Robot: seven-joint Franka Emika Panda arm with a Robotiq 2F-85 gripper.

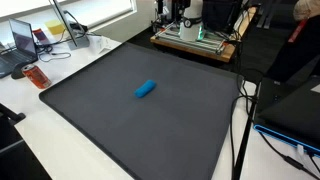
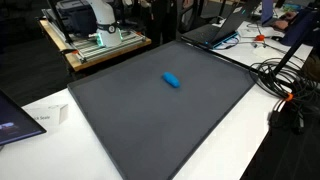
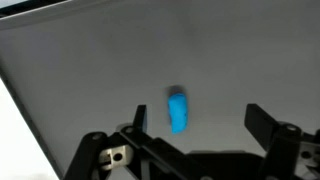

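My gripper (image 3: 199,120), fingers spread and empty, hovers over a small blue cylinder (image 3: 178,110) that looks light, rigid and roll-prone; I'd pinch its middle.

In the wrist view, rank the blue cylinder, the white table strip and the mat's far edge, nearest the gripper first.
1. Blue cylinder, centre, just ahead of the gripper.
2. White table strip, far left, and mat's far edge, along the top: too close to call.

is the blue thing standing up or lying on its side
Lying on its side: the blue cylinder shows its long side flat on the dark mat in both exterior views.
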